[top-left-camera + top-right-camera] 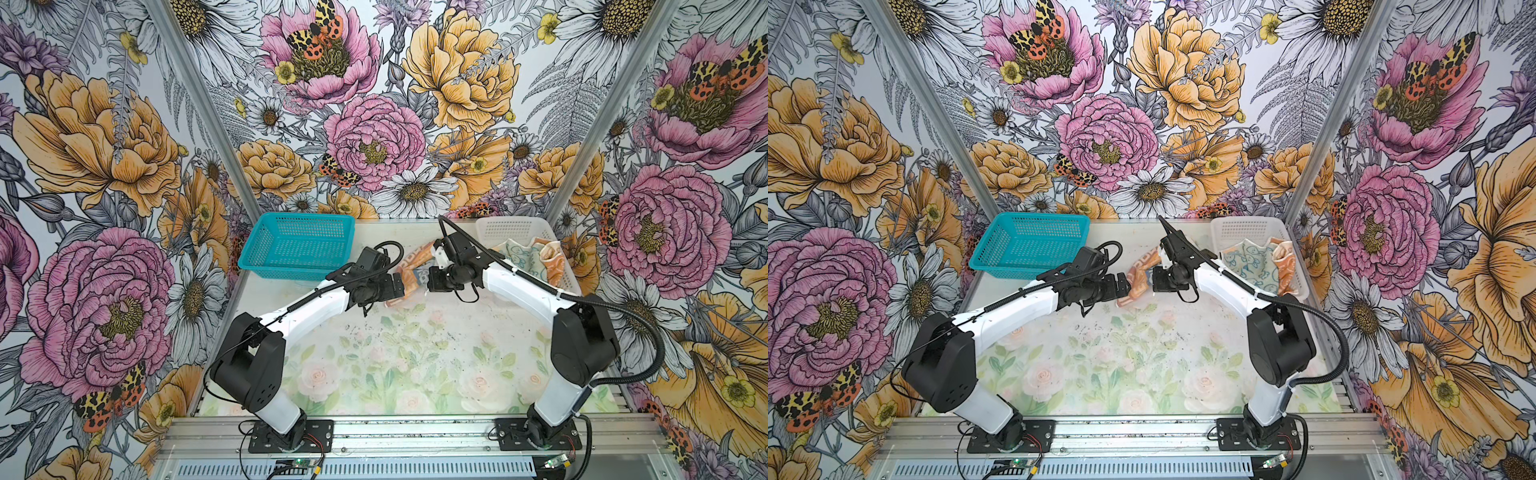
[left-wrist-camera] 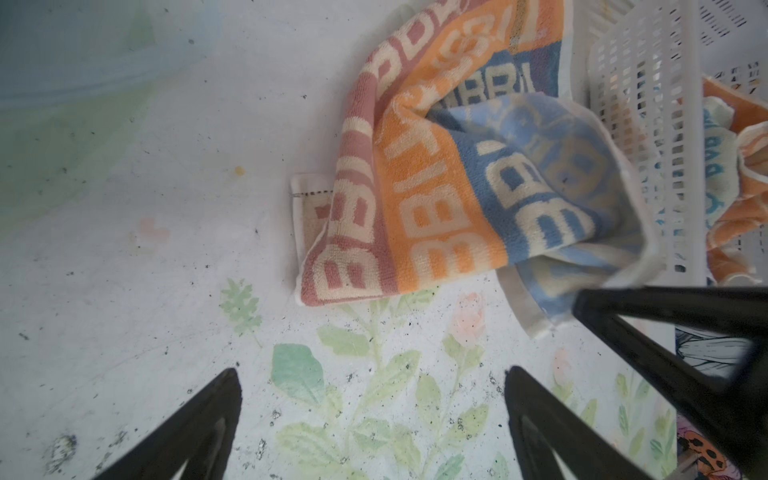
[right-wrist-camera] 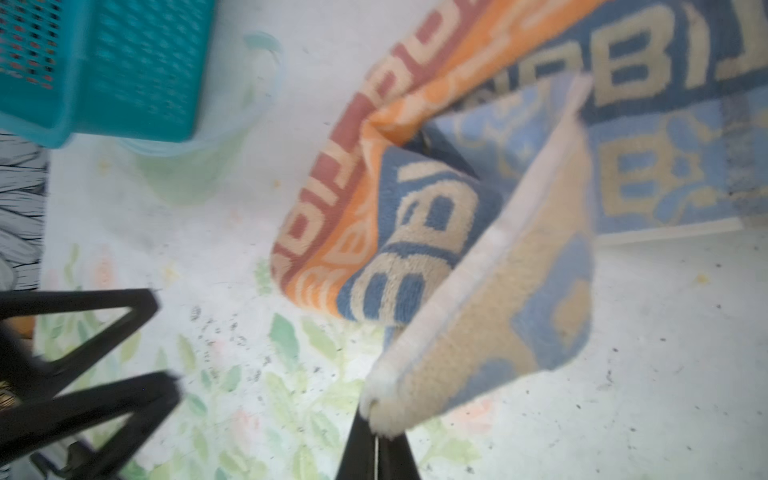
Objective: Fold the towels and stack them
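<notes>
Soft, limp striped towel [image 3: 415, 232] hangs by its hemmed corner from my clamped right fingers [image 3: 374, 444]; left fingers [image 1: 392, 286] gape empty.

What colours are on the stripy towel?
The towel is pink, orange and blue; best in left wrist view.

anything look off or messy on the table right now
The striped towel lies crumpled mid-table, one corner pinched up by the right gripper. Dark specks dot the table.

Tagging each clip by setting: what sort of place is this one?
Probably a lab robot booth, not a home: left arm and right arm bolted to an aluminium rail, floral printed panels walling in the table.
</notes>
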